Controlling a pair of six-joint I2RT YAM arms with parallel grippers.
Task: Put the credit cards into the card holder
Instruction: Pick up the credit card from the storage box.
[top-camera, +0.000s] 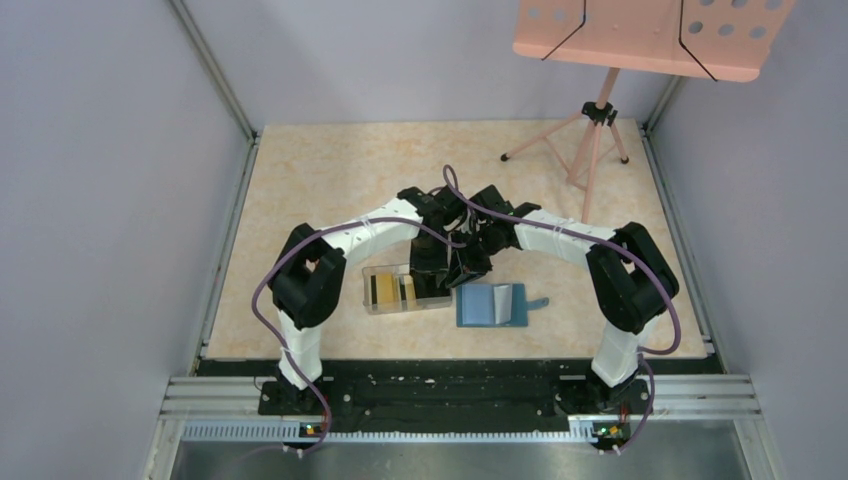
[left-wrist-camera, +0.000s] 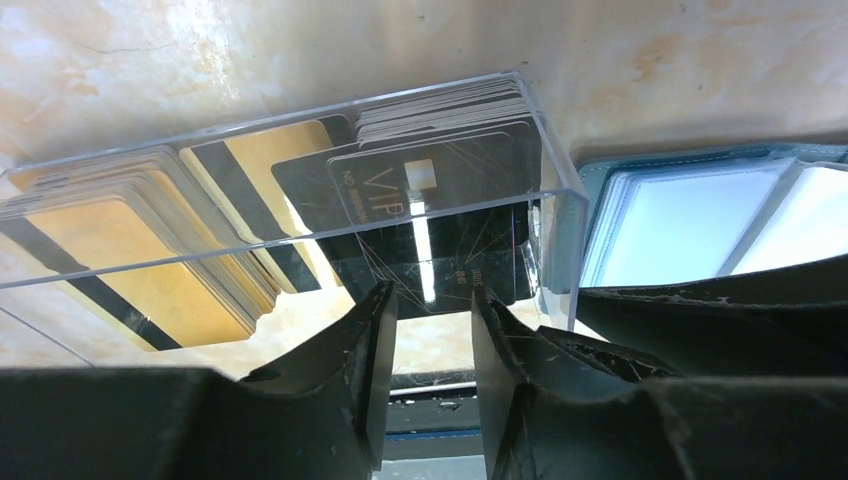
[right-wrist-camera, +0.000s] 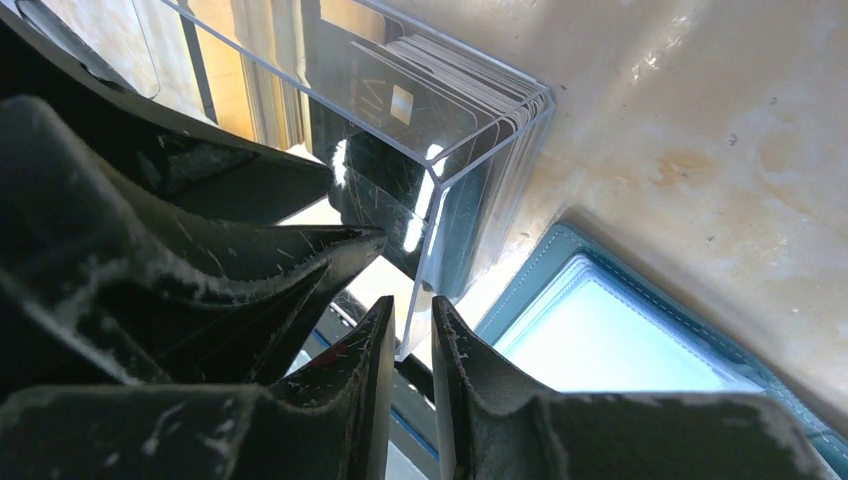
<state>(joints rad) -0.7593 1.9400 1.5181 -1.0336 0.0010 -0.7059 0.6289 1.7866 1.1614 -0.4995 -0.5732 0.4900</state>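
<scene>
Credit cards (left-wrist-camera: 150, 260), where are they?
In the clear box (left-wrist-camera: 560, 180), gold and black; one reads "VIP". The card holder (top-camera: 490, 304) lies open beside it.
The grippers?
Left gripper (left-wrist-camera: 432, 300) narrowly apart, empty; right gripper (right-wrist-camera: 412, 310) at the box corner, I cannot tell.

Both arms (top-camera: 375, 232) have white links, black joints (top-camera: 310, 280), purple cables (top-camera: 256, 300) and scuffed black tool fingers (left-wrist-camera: 350, 400).
</scene>
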